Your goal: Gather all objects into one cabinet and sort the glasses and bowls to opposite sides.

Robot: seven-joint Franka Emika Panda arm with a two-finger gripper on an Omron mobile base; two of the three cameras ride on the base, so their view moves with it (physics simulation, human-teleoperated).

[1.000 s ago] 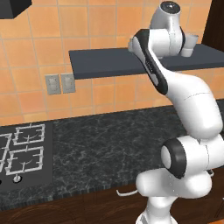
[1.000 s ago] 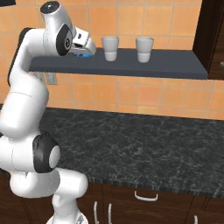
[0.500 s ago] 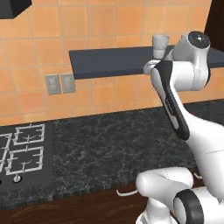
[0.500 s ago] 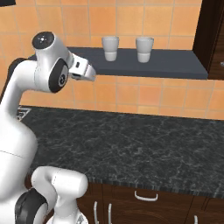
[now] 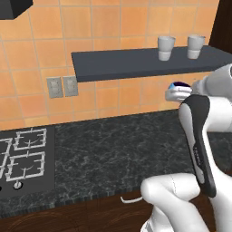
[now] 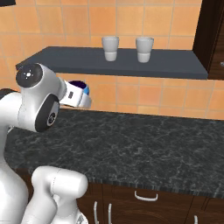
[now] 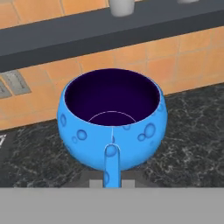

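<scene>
My gripper (image 7: 112,173) is shut on the handle of the small bright blue mug (image 7: 112,118), which sits upright with its dark inside showing. The mug (image 6: 79,85) hangs in the air below the dark grey wall shelf (image 6: 65,57) and above the black counter (image 6: 144,144). In the left base view the mug (image 5: 180,86) sits at the end of my hand (image 5: 176,94). Two pale grey glasses (image 5: 166,47) (image 5: 195,46) stand on the shelf, also seen as glasses (image 6: 110,48) (image 6: 144,49). The dark brown cabinet (image 6: 212,35) lies at the far right.
A gas stove (image 5: 20,154) is set into the counter at the left, with wall outlets (image 5: 62,86) on the orange tiles above it. Low drawers with small handles (image 6: 146,197) run under the counter's front edge.
The arm has swung right and down from shelf height, carrying the blue mug to a spot below the shelf. Both grey glasses stand where they were.
</scene>
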